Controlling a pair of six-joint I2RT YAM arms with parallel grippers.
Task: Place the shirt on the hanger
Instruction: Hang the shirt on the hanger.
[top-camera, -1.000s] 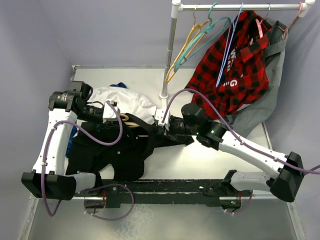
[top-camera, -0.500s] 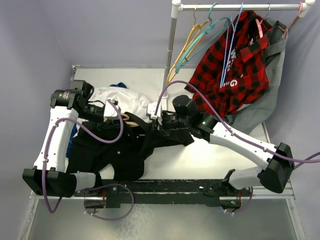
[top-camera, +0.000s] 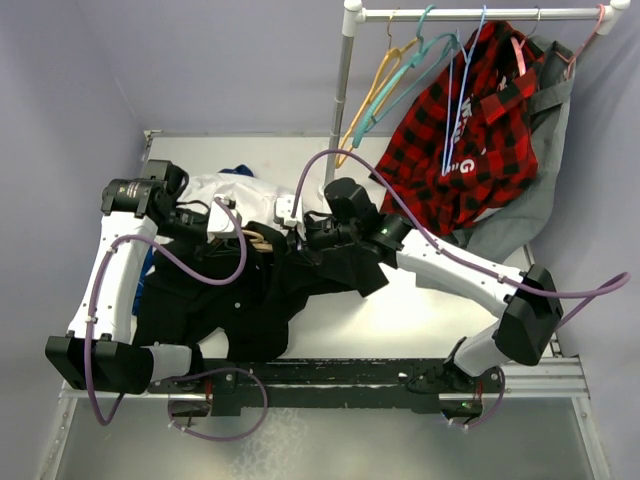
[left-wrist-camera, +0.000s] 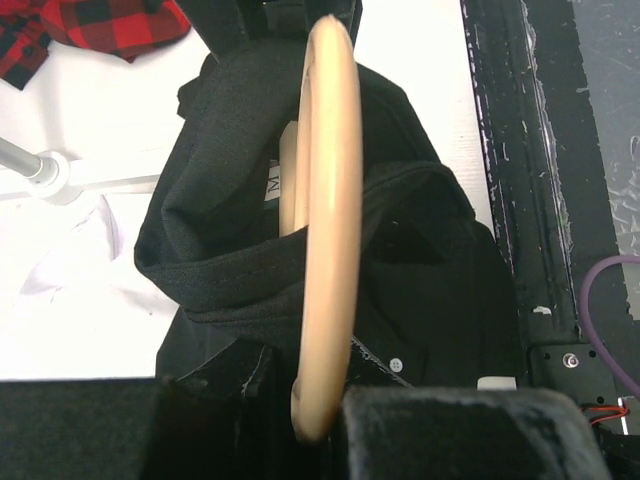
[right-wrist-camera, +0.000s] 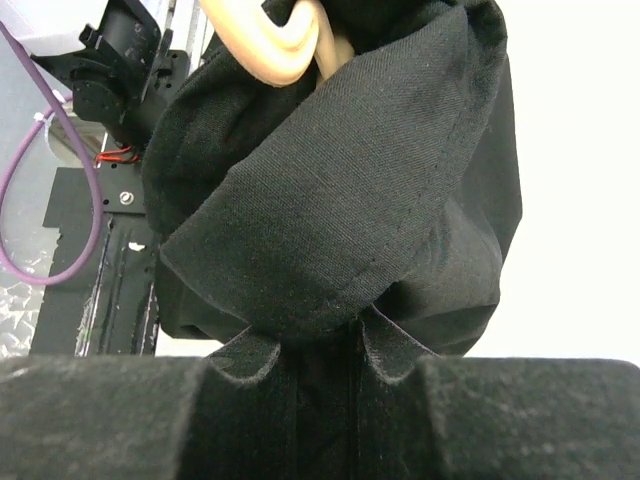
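**Ana:** From above, where is the shirt?

**Ben:** The black shirt (top-camera: 235, 305) lies crumpled on the left half of the white bench (top-camera: 430, 325). Its upper part is bunched between the 2 wrists, around the tan wooden hanger (top-camera: 258, 238), of which only a sliver shows.

**Ana:** And the jaws?

**Ben:** The left jaws reach in from the left and the right jaws from the right. Both are at that bunch, near each other, but from this view I cannot tell how either pair stands. A white shirt (top-camera: 250, 195) lies just behind them. A red-and-black plaid shirt (top-camera: 470, 140) hangs from the rail (top-camera: 470, 14).

**Ana:** The left wrist view?

**Ben:** The hanger runs edge-on up the middle. The shirt's collar area lies behind it about halfway along. A label marked M (left-wrist-camera: 272, 187) sits just left of the wood, and 1 white button (left-wrist-camera: 396, 364) shows lower right. The hanger's near end lies against the finger (left-wrist-camera: 450, 430) on the picture's right. Black cloth fills the rest of the gap, and the left jaws are pinching.

**Ana:** The right wrist view?

**Ben:** The 2 fingertips (right-wrist-camera: 395, 360) are pressed close together on a fold of the shirt, so the right jaws are pinching the cloth. The fold rises broad and hood-like toward the hanger's rounded end, which pokes out at the top left.
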